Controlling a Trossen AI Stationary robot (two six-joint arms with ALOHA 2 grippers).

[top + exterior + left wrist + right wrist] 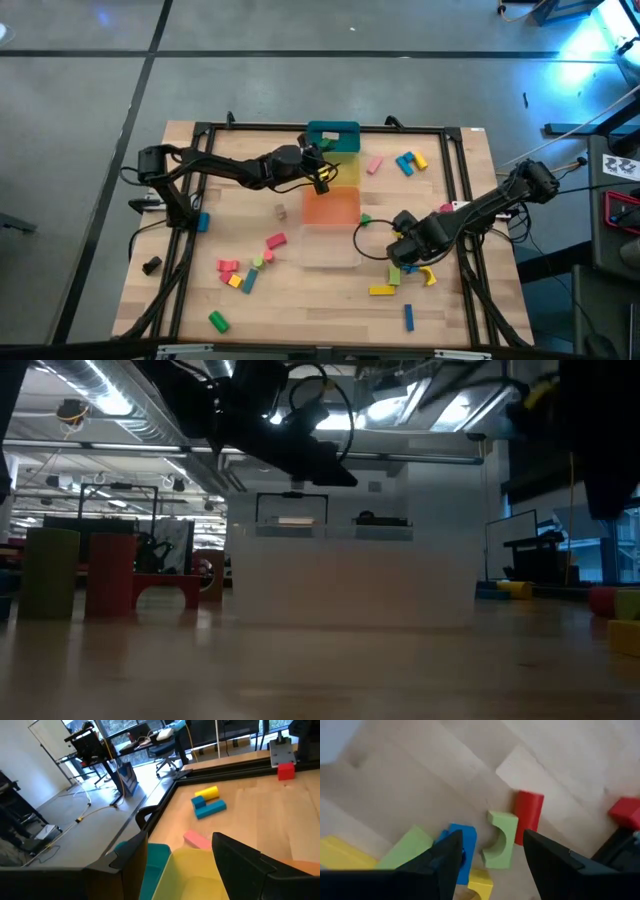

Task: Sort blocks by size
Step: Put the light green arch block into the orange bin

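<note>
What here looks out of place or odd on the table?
Nothing looks damaged or spilled. The blocks lie loose across the table in small groups, unsorted. One red block sits against the table's frame, apart from the others. The bins stand in a straight row.

Both arms reach inward, left gripper (pixel 322 168) and right gripper (pixel 400 262) with fingers spread apart.

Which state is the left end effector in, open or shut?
Open. The left end effector shows a wide gap between its fingers, above the yellow bin, holding nothing.
</note>
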